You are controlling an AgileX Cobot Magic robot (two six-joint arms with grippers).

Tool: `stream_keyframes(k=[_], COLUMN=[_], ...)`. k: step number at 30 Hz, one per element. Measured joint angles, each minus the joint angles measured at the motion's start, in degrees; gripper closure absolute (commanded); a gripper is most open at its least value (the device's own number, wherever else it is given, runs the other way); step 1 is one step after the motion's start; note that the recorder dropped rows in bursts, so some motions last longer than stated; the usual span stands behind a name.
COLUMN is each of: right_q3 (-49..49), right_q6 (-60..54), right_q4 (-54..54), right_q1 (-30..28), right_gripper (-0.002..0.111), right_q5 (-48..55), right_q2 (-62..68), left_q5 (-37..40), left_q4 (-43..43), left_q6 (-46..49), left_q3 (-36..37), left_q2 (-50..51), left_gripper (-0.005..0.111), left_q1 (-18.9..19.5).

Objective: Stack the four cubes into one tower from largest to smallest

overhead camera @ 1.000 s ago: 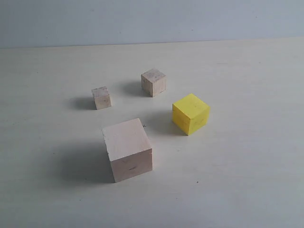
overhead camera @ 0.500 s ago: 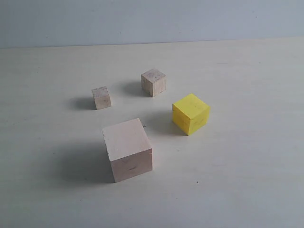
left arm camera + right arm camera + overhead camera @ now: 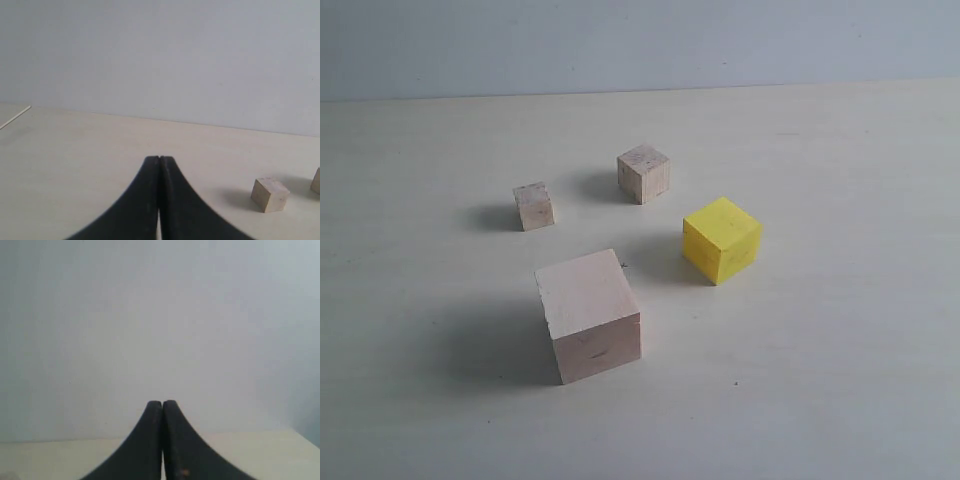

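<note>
Pale wooden table before a plain grey-blue wall. Large pale cube nearest; yellow cube to its right; smaller speckled cube and larger speckled cube behind, all apart, unstacked. Left gripper and right gripper pressed together, empty.
</note>
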Motion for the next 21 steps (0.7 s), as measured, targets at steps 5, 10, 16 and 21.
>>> stream_keyframes(k=[5, 10, 16, 21], right_q3=[0.0, 0.0, -3.4, -9.4], right_q6=[3.3, 9.4, 12.0, 12.9], right_q4=[0.0, 0.1, 0.1, 0.0], right_q1=[0.0, 0.0, 0.0, 0.5], right_gripper=[0.108, 0.108, 0.108, 0.108], right_q5=[-4.2, -8.0, -7.9, -4.0], right_q2=[0.0, 0.0, 0.0, 1.1], left_q5=[-0.6, -3.5, -6.3, -6.3], left_q4=[0.0, -0.4, -0.5, -0.5], left_q6=[-0.9, -3.3, -3.9, -4.3], left_q3=[0.1, 0.1, 0.1, -2.2], left_q2=[0.0, 0.0, 0.0, 0.0], left_gripper=[0.107, 0.107, 0.107, 0.107], left_q1=[0.0, 0.0, -0.8, -3.7])
